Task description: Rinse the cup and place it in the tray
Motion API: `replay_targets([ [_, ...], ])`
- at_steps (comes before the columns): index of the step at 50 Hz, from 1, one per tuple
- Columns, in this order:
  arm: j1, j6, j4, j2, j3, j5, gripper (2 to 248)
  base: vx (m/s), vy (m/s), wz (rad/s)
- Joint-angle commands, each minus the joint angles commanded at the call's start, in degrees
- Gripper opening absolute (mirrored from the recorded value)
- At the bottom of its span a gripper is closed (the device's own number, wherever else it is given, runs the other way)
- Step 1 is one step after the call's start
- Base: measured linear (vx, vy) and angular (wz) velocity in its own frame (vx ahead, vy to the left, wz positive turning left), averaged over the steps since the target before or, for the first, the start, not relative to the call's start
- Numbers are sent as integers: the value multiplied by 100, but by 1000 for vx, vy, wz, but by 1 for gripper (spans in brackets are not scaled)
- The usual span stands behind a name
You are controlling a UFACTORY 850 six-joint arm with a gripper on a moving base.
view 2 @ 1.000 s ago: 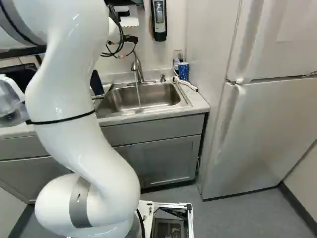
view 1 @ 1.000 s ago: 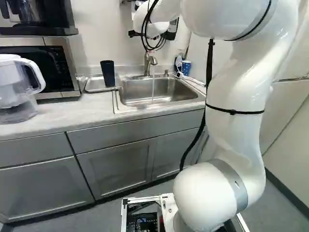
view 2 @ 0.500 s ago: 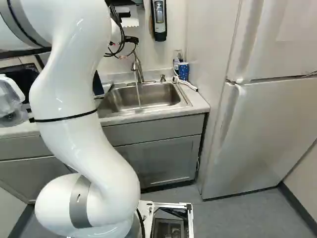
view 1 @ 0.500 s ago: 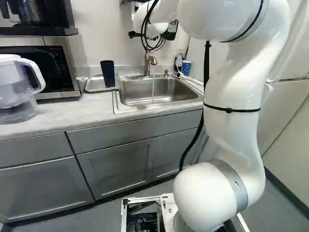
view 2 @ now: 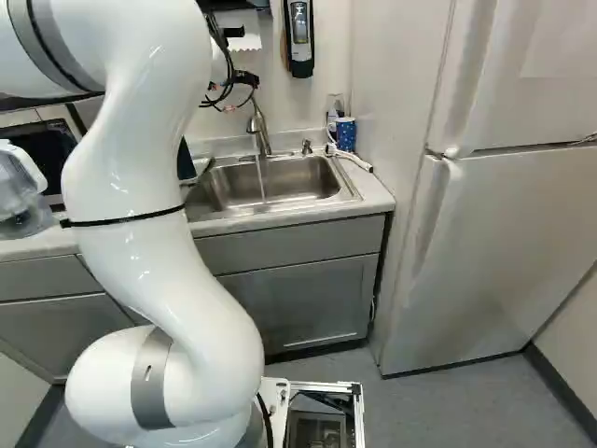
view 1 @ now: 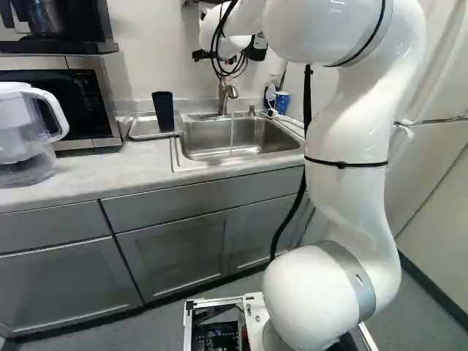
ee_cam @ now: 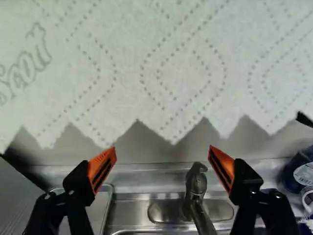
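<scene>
Left base view: the white robot arm (view 1: 351,197) rises right of the middle and extends toward the wall behind the sink (view 1: 175,158), where the black gripper (view 1: 255,51) is partly hidden by the wrist. The dark cup (view 1: 163,111) stands upright in the metal tray (view 1: 139,130), just beside the sink and near the microwave (view 1: 86,95). A thin stream of water (view 1: 232,135) falls from the faucet (view 1: 223,95) into the basin. A blue patterned cup (view 1: 282,103) stands behind the sink's opposite corner.

Wrist view: the two fingers, with orange pads (ee_cam: 101,169), stand wide apart with nothing gripped. A paper towel (ee_cam: 181,73) with a serrated lower edge hangs ahead of them; the faucet appears beyond, between the fingertips.

Right base view: a refrigerator (view 2: 494,252) stands beside the counter (view 2: 375,191).
</scene>
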State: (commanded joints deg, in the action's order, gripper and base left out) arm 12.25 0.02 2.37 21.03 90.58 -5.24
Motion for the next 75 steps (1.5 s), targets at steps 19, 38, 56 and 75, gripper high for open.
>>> replay_targets([
  [19,9,0,0,16,19,240,247,0,0,0],
  [38,9,0,0,16,19,240,247,0,0,0],
  [56,9,0,0,16,19,240,247,0,0,0],
  [75,18,0,0,-76,-89,302,247,0,0,0],
])
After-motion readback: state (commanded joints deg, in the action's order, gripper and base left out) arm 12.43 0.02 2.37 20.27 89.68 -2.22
